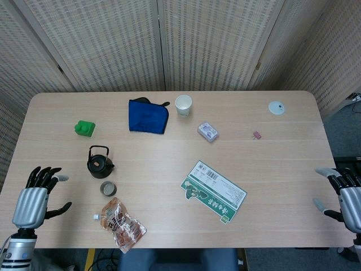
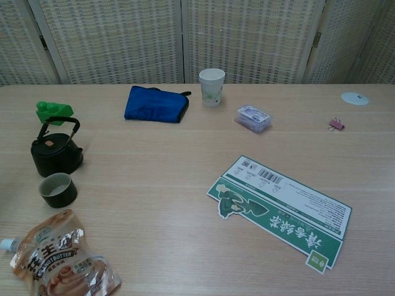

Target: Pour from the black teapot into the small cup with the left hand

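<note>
I've got the left hand [image 1: 35, 197] at the table's [image 1: 169, 180] 8 o'clock edge, fingers spread apart, holding nothing, well apart from the black teapot [image 1: 99, 162]. Teapot sits upright w/ handle up, on the left side; small cup [image 1: 108, 188] is just beside it at its 5 o'clock, not touching. Snack pouch [image 1: 122, 224] lies near the cup at 6. Right hand [image 1: 348, 195] at table's 4 o'clock edge, fingers apart too, empty.

The teapot [image 1: 100, 163] stands near the desk's [image 1: 169, 186] left edge, the small cup [image 1: 108, 188] just in front of it — a snack pouch [image 1: 122, 224] in front of that; the paper cup [image 1: 183, 105] stands at the back, a folded cloth [image 1: 147, 116] to its left, and what seems a flat carton [image 1: 214, 191] lies front of centre.
</note>
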`<state>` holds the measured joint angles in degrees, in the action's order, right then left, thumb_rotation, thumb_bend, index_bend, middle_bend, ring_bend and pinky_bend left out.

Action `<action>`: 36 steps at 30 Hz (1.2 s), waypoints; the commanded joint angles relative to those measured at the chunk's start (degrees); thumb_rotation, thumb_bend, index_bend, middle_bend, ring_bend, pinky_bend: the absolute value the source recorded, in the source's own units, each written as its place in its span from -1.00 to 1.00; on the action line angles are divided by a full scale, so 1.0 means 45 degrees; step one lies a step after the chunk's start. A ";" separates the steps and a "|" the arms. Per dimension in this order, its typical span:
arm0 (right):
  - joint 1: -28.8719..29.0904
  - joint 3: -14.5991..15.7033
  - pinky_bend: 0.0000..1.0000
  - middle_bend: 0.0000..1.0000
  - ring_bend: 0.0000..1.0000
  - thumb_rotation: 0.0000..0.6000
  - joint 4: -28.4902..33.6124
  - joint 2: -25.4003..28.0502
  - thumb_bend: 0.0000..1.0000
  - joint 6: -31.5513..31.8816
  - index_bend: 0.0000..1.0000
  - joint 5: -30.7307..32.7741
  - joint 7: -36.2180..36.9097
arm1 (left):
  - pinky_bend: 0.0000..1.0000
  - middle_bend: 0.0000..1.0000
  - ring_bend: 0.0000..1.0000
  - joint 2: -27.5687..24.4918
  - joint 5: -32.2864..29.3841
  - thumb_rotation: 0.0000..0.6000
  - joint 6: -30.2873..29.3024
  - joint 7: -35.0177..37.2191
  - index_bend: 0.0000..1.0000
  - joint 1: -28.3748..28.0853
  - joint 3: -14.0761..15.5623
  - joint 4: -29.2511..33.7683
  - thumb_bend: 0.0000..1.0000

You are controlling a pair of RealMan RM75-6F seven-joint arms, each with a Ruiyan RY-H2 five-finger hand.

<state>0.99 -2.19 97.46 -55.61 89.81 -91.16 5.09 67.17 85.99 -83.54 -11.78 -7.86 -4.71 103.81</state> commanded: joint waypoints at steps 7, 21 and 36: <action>0.0003 0.0015 -0.63 -0.43 -0.60 1.00 0.0247 0.0115 -0.63 -0.0003 -0.48 -0.0055 -0.0203 | -0.97 -0.64 -0.75 -0.0305 -0.0143 1.00 0.1960 0.1478 -0.40 -0.1665 -0.0733 -0.0751 -0.67; -0.0093 0.0036 -0.63 -0.43 -0.60 1.00 0.0381 0.0240 -0.63 0.0094 -0.48 -0.0033 -0.0213 | -0.97 -0.64 -0.75 0.0351 -0.1473 -0.20 0.5060 0.2440 -0.49 -0.4068 -0.1439 -0.2468 -0.67; -0.0141 0.0033 -0.63 -0.43 -0.60 1.00 0.0218 0.0229 -0.63 0.0087 -0.48 0.0057 -0.0038 | -0.97 -0.64 -0.75 0.1799 -0.3860 -0.49 0.7105 0.1891 -0.49 -0.5696 -0.1764 -0.4881 -0.67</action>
<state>0.36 -2.05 98.45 -54.57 90.20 -90.90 4.91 74.61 69.33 -52.17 -2.74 -32.89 -12.57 82.56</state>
